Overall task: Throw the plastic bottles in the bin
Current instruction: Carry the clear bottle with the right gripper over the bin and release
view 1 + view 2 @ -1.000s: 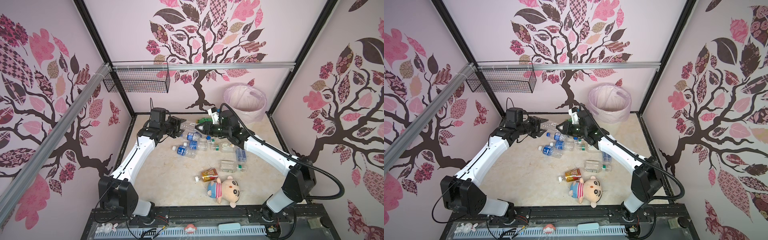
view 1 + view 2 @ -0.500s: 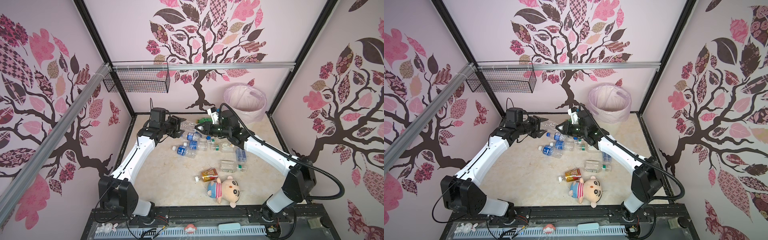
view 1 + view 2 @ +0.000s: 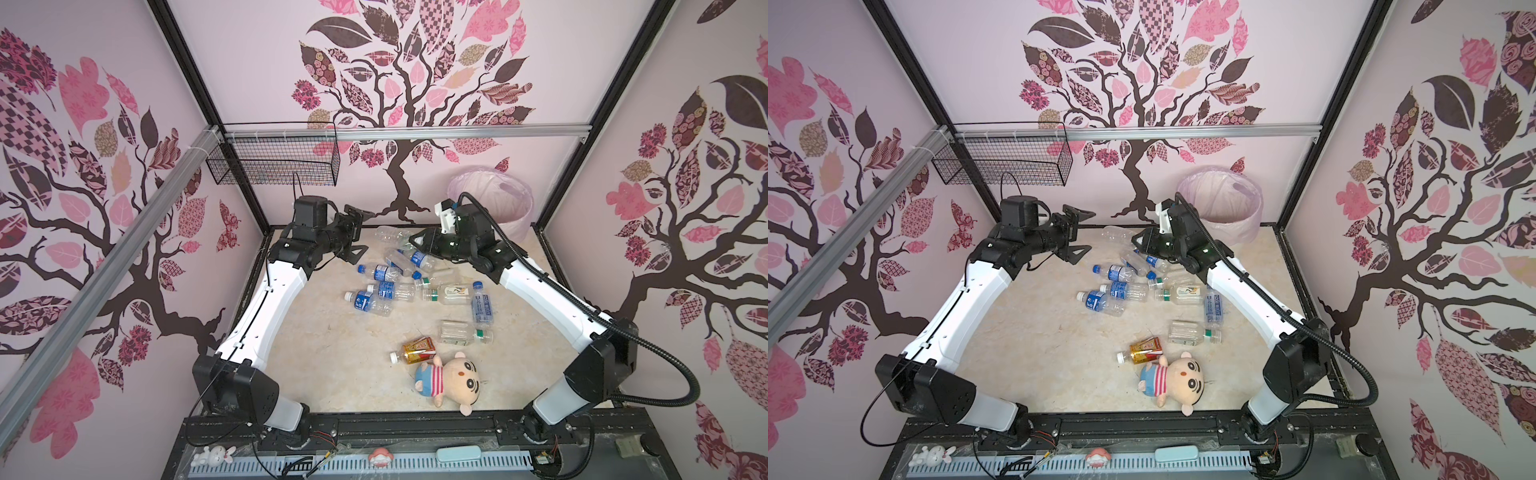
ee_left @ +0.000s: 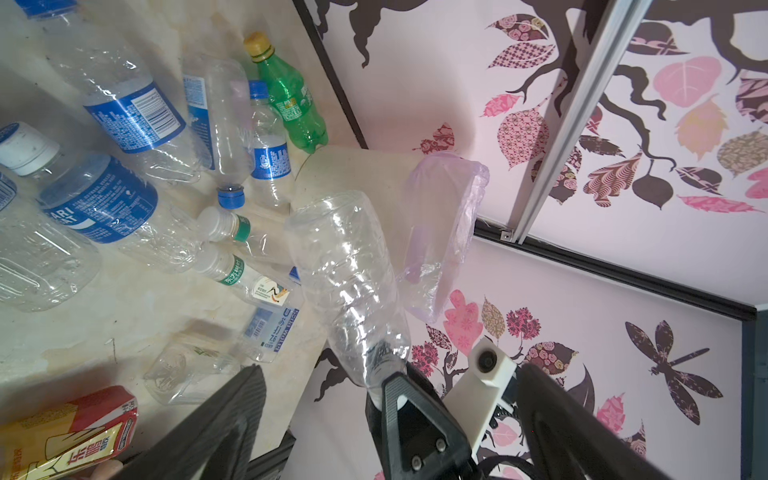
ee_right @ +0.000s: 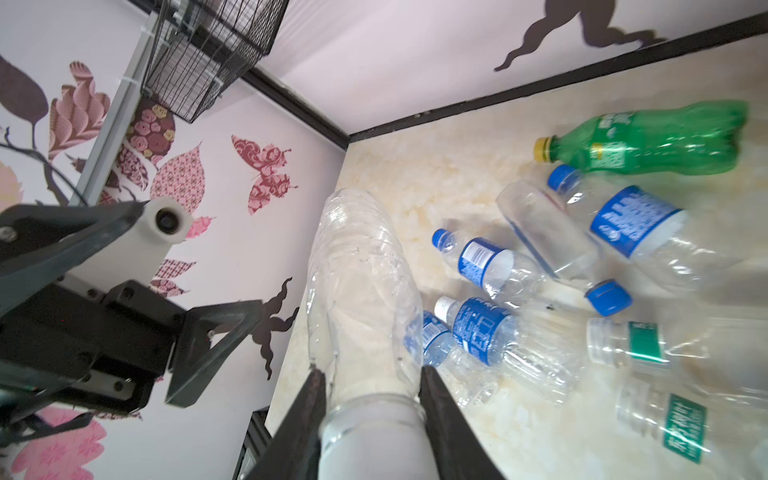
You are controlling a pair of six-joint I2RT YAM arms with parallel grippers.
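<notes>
The right tool [image 5: 371,374] pinches a clear bottle [image 5: 357,282] by its neck, upper middle in both top views; the left tool [image 3: 362,232] gapes empty beside it. Carrying step, I'd say: next swing right over the bin [image 3: 521,216], then let go.

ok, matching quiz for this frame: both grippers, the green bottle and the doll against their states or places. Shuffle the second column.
1. left gripper
2. right gripper
3. green bottle
4. plush doll

A. lying beside the amber bottle
B. shut on the clear bottle
C. open, holding nothing
D. lying down, yellow cap

Pairs: 1-C, 2-B, 3-D, 4-A
</notes>
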